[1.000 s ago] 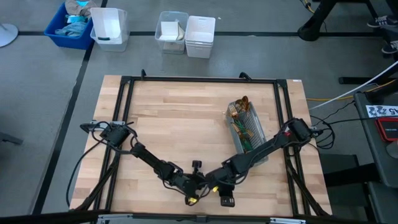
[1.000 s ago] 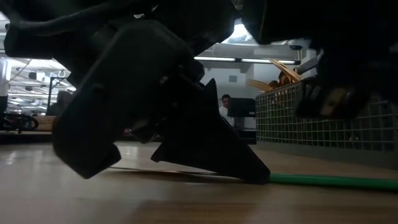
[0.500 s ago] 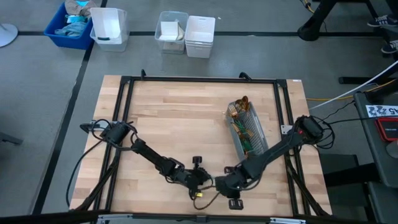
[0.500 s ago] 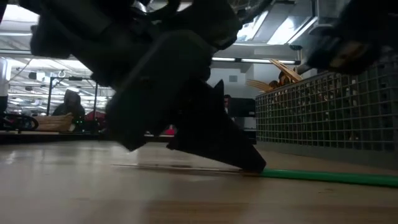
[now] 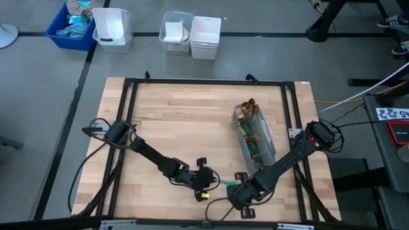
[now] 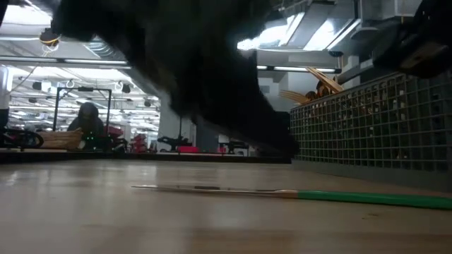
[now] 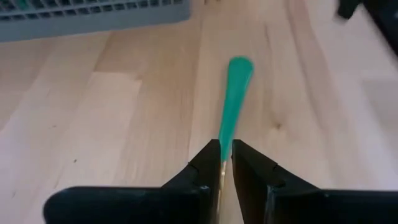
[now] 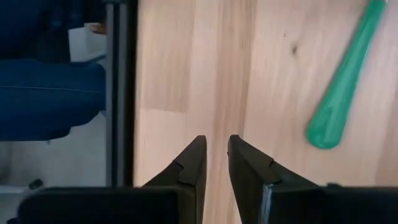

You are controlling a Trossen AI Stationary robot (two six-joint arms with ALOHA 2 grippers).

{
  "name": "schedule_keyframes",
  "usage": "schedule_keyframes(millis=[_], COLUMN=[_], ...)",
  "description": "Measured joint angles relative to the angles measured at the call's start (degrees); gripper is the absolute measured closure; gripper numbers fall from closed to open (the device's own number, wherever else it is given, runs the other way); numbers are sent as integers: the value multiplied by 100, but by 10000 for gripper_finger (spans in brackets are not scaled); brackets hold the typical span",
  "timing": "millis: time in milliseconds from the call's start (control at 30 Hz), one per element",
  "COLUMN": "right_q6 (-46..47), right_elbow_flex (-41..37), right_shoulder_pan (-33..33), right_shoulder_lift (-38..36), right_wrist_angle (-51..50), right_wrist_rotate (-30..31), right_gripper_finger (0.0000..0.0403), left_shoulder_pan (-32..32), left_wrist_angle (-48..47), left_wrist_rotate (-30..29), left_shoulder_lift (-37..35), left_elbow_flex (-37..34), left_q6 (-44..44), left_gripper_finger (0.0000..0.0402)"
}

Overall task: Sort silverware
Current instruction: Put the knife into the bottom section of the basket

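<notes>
1. The left hand (image 7: 225, 163) sits low over the near middle of the surface (image 5: 185, 121), its fingers nearly closed above the thin neck of one teal-handled utensil (image 7: 235, 93). The piece appears to lie flat on the wood, and the fingers do not pinch it.
2. The right hand (image 8: 216, 158) hovers just beside the handle's tip, fingers a narrow gap apart and holding nothing.
3. The rest of the silverware (image 5: 246, 114) stands in the grey mesh caddy (image 5: 258, 142), to the right.
4. Judged step: placing or picking a single piece. Next, a firm grip must be taken, or the fingers lifted clear.
</notes>
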Motion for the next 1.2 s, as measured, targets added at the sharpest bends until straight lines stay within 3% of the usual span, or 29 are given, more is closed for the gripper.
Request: schedule_keyframes(millis=[167,400,500,667,900,1200], right_q6=[0,-2,-2,-2,-2,-2], right_elbow_flex=[0,0,0,0,0,0], right_shoulder_pan=[117,296,367,402,391,389], right_shoulder_lift=[0,2,4,4,7,9], right_wrist_angle=[-233,-362,-363,-356,-355,-343], right_wrist_rotate=[7,104,175,199,260,345], right_gripper_finger=[336,336,336,336,336,336], left_shoulder_pan=[15,-74,-139,-143,-111,-56], left_wrist_angle=[-966,-1868,-2223,-3023,-2946,-2922], left_wrist_rotate=[321,372,422,431,450,610], left_shoulder_lift=[-590,-885,-828,-816,-614,-384], left_elbow_flex=[10,16,23,19,-15,7], left_q6=[-427,-188,75,-254,-91,-404], left_gripper_finger=[369,365,345,282,239,266])
